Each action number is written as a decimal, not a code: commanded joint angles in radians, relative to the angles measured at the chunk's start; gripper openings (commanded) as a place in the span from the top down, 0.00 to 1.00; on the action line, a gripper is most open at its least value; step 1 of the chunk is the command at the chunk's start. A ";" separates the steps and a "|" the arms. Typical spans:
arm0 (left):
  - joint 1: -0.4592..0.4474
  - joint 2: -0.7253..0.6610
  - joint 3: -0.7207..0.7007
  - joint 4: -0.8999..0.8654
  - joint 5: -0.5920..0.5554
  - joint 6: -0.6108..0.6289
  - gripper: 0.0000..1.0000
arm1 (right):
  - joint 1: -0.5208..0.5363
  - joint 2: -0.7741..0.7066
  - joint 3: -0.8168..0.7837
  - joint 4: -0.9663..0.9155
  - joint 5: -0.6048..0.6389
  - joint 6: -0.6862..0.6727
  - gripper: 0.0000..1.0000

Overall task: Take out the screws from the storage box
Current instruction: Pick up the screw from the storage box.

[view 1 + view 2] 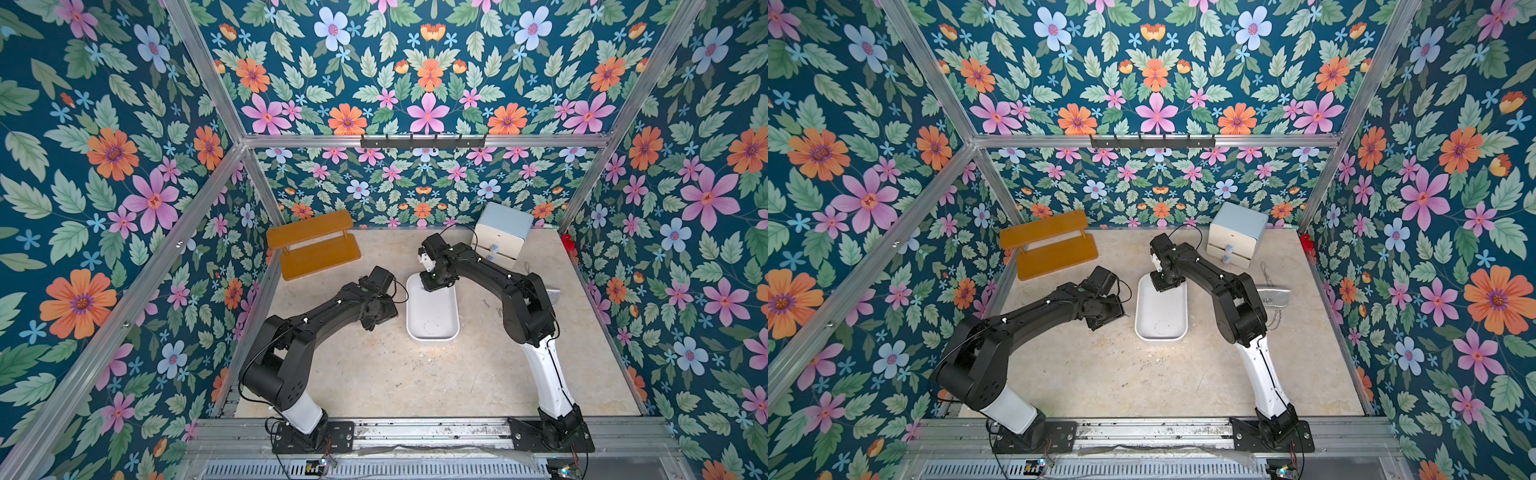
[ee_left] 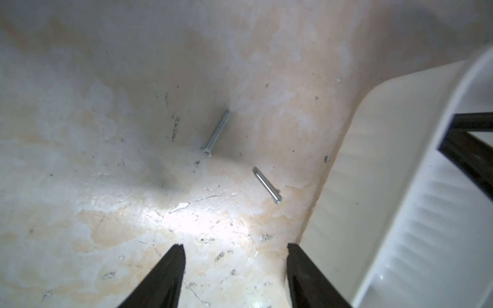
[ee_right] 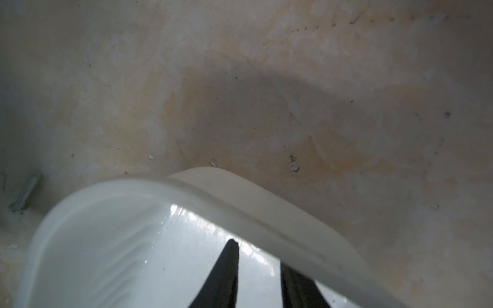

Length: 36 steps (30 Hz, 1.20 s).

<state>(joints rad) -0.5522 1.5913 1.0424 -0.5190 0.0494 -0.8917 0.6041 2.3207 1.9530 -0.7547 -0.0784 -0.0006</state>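
**1. Storage box** (image 1: 433, 337)
- Shallow white plastic tub, oblong, with rounded corners and a thick rolled rim.
- The floor is glossy. In the left wrist view (image 2: 386, 160) the inner wall shows faint ribbing.
- It stands mid-table on the mottled beige table (image 1: 374, 374), between the two arms, in both top views.

**2. Threaded screw** (image 2: 216, 132)
- Dull silver-grey, with a thin threaded shank and a wider round head.
- It lies flat on the table outside the box, on the left arm's side.
- It also shows, blurred, at the edge of the right wrist view (image 3: 25, 193).

**3. Smooth-shanked screw** (image 2: 266, 184)
- Brighter and polished, with a small head.
- It lies flat on the table, apart from the threaded one and nearer the box wall, not touching it.

**4. Left gripper** (image 2: 235, 246)
- Black fingers spread wide with nothing between them.
- It hangs above the table just beside the box, with both screws ahead of its tips.

**5. Right gripper** (image 3: 258, 256)
- It reaches down into the far end of the box.
- The fingers stand a narrow gap apart, and one tip is hidden behind the rim.
- Whether they pinch the wall cannot be told.
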 commanded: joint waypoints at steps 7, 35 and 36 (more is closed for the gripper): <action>0.000 -0.157 0.037 -0.101 -0.062 -0.040 0.24 | 0.008 0.048 0.027 -0.023 0.001 0.010 0.68; 0.025 -0.256 -0.022 -0.077 -0.063 -0.099 0.12 | 0.039 -0.195 -0.048 -0.058 0.138 0.032 1.00; 0.026 -0.245 -0.021 -0.070 -0.057 -0.099 0.11 | 0.036 -0.238 -0.064 -0.060 0.156 0.036 1.00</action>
<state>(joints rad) -0.5282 1.3300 1.0153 -0.6144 -0.0231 -0.9916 0.6430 2.1571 1.9068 -0.7975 0.0334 0.0158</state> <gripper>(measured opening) 0.882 0.076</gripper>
